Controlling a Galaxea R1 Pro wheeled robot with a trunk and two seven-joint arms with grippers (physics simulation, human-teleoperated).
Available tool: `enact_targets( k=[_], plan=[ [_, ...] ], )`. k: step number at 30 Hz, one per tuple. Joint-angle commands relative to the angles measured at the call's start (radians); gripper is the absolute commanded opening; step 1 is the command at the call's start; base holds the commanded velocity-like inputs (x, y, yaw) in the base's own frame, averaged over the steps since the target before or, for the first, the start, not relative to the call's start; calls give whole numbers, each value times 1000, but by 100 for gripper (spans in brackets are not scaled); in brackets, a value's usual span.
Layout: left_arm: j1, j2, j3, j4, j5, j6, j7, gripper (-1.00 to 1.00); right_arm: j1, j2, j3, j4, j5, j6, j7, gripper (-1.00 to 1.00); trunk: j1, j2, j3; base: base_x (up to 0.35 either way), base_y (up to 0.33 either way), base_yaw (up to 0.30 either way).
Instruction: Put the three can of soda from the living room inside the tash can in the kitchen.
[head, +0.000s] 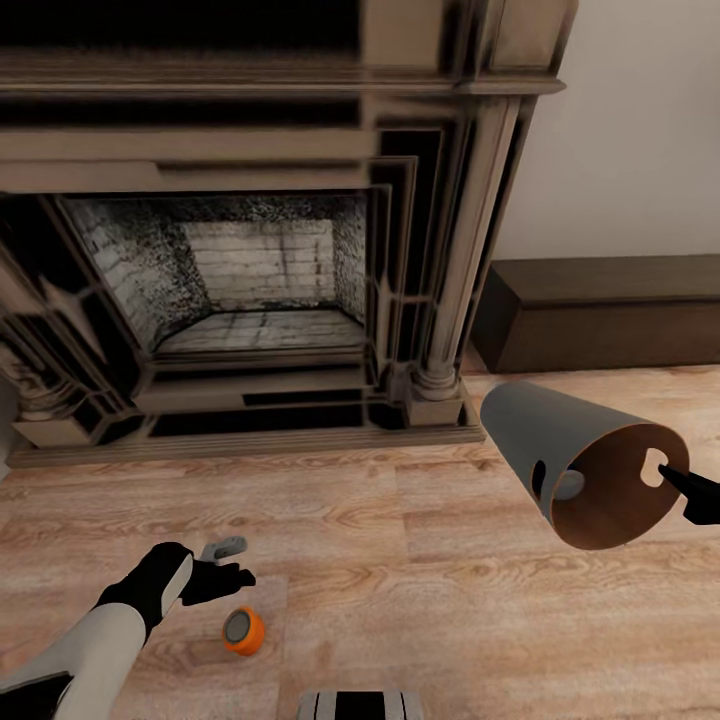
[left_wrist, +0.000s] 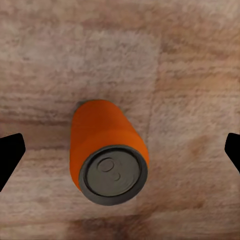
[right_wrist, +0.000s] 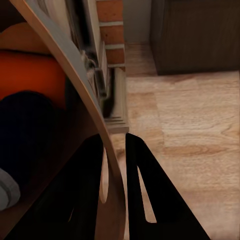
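On the light wood plank floor (head: 420, 520) before the fireplace (head: 250, 260), the left gripper (head: 228, 565) hangs spread wide over an orange silver-topped soda can (left_wrist: 107, 155); the right gripper (right_wrist: 116, 165) pinches the rim of the tilted grey tapered bin (head: 560, 440).

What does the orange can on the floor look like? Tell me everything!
The orange can is small and round, with a shiny orange body and a dark grey metal-looking top that has a tiny tab. It rests on the light wood plank floor, in front of the fireplace. In the left wrist view the can sits between the two black fingers of the left gripper, which is spread wide just above it. Nothing touches the can but the floor.
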Motion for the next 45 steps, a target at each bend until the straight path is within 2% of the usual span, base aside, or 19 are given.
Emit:
enact_targets(
  k=[1, 3, 21, 30, 45],
  plan=[
    [0, 0, 0, 0, 0, 0, 0, 100, -1, 0, 0, -1, -8, 5, 4, -100, 0, 0, -4, 0, 0, 0],
    [0, 0, 0, 0, 0, 0, 0, 100, -1, 0, 1, -1, -8, 4, 4, -100, 0, 0, -4, 0, 0, 0],
    [0, -2, 0, 1, -1, 0, 0, 100, -1, 0, 3, -1, -8, 2, 4, -100, 8, -5, -73, 0, 0, 0],
    [0, -2, 0, 0, -1, -1, 0, 100, -1, 0, 3, -1, -8, 0, 5, -100, 8, -5, -73, 0, 0, 0],
    [0, -16, 0, 1, -2, -2, 0, 100, -1, 0, 3, -1, -9, 0, 8, -100, 15, -8, -128, 0, 0, 0]
  ],
)
